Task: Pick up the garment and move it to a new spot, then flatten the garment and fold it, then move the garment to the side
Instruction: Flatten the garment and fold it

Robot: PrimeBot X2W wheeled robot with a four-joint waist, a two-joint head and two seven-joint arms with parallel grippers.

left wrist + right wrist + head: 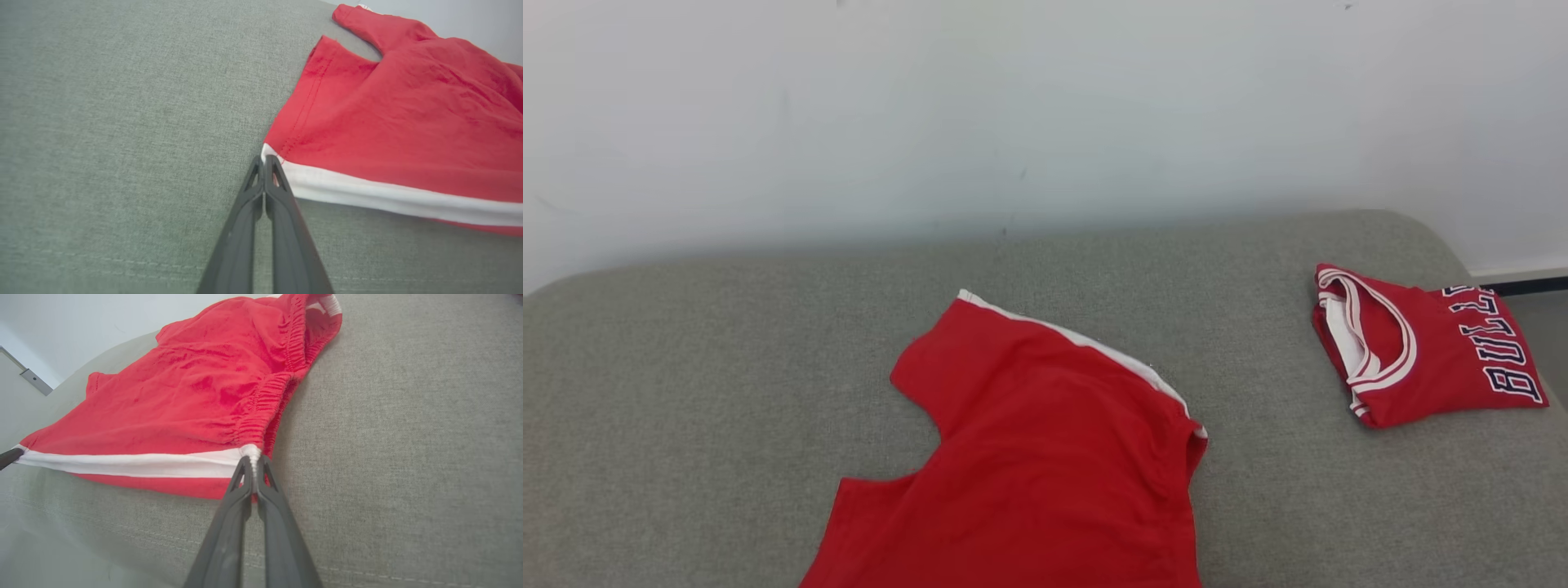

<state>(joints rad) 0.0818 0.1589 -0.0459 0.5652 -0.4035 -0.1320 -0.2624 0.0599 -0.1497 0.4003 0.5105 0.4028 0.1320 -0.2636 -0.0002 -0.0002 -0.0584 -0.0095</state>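
While the shorts [1045, 457] lie spread on the grey cushion [686, 367], you have both grippers clamped on them. In the left wrist view your left gripper [264, 160] has its fingers pressed together, with the tips pinching the corner where the white stripe [388, 196] meets the leg hem. In the right wrist view your right gripper [253, 459] is likewise closed, nipping the other end of that stripe right at the gathered waistband [265, 400]. The stripe runs straight between the two grips, and a dark fingertip of the left gripper shows at its far-left end in that same view. In the head view the shorts sit at the lower middle of the cushion and run off the bottom edge, with the waistband on the right side. A folded red jersey [1421, 351] rests well apart from them near the cushion's right end, its neck toward the shorts. A pale wall [1013, 106] stands behind
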